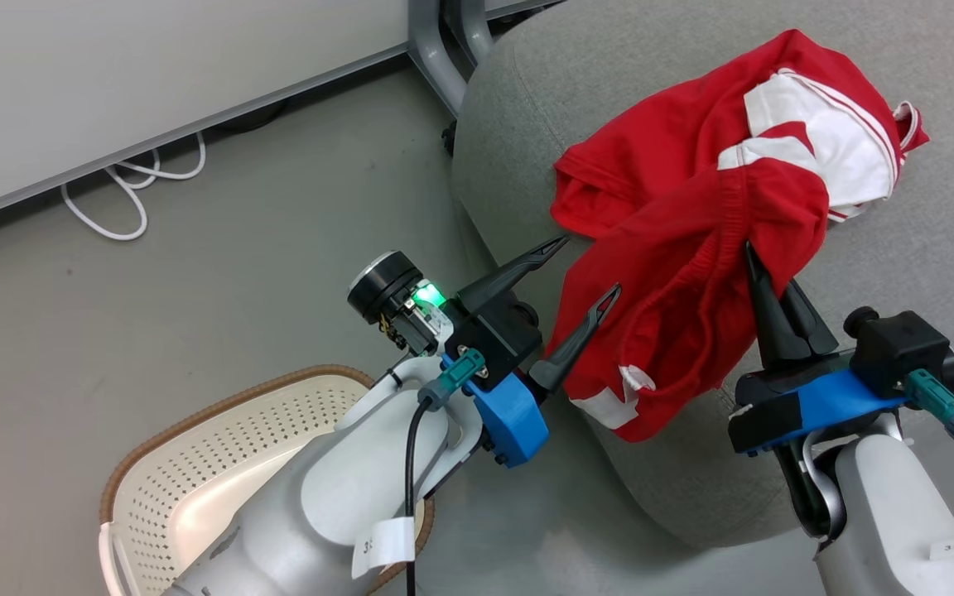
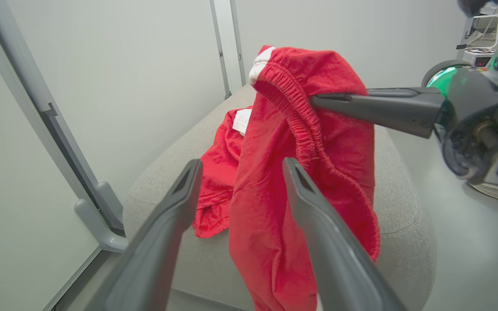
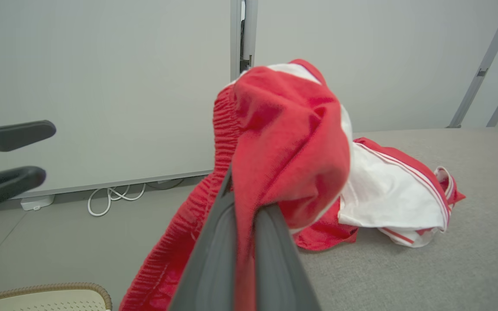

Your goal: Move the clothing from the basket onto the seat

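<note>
Right pincer (image 1: 752, 258), clamped on the clothing's (image 1: 676, 207) waistband, should carry it further over the seat (image 1: 899, 273); the cloth probably overhangs the edge. Left pincer (image 1: 590, 263) gapes empty.

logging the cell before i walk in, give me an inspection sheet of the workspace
surface: grey seat, partly covered
job's things: red clothing on the seat, one piece hanging off its edge; basket on the floor
clutter: nothing seen
grippers: left gripper open beside the hanging piece; right gripper shut on it
cables: white cable looped by the wall
surroundings: grey floor, white wall, metal frame leg
</note>
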Motion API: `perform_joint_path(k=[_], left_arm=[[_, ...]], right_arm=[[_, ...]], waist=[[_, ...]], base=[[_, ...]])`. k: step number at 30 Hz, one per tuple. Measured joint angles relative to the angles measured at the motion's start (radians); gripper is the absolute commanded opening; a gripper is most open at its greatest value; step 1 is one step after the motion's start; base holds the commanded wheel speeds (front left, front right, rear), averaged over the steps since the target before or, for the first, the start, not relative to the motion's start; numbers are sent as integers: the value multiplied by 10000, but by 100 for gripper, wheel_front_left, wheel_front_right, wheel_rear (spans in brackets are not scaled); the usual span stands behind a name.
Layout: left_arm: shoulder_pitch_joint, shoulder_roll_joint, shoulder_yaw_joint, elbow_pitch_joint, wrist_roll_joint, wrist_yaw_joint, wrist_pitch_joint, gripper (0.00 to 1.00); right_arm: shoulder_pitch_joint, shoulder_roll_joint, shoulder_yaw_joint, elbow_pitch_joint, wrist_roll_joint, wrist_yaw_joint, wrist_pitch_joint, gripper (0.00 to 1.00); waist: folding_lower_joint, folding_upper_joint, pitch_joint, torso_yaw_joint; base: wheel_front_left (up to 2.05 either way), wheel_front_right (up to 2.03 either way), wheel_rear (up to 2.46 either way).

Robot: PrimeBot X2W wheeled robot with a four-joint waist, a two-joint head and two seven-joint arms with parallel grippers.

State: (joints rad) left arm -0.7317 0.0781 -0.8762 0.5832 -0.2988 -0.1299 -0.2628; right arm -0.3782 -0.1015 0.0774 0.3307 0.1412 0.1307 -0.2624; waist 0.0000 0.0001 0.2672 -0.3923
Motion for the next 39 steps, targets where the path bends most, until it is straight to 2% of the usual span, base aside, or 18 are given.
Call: perform_joint_path(k=[7, 20, 29, 34, 39], left_arm=[[-10, 12, -119, 59, -96, 0, 0, 100], [-55, 84, -31, -44, -86, 0, 0, 100], [-614, 351, -2, -167, 196, 0, 0, 100], [-1204, 543, -142, -180, 366, 0, 13, 100], [-1796, 686, -322, -311, 525, 0, 75, 100]], right_arm=[[376, 100, -395, -169, 0, 0, 0, 0], [137, 174, -688, -612, -111, 0, 0, 0], [-1911, -263, -1718, -1323, -242, 0, 2, 0], [-3678, -665, -2932, -1620, -259, 0, 0, 0], [-5233, -1578, -4477, -1760, -263, 0, -2, 0]], waist=[[0, 0, 193, -388], [0, 0, 356, -477], [0, 0, 1263, -399], [0, 0, 2120, -320], [2, 0, 3074, -176]], base=[[0, 0, 0], [0, 0, 0], [0, 0, 0], [0, 0, 0], [0, 0, 0]])
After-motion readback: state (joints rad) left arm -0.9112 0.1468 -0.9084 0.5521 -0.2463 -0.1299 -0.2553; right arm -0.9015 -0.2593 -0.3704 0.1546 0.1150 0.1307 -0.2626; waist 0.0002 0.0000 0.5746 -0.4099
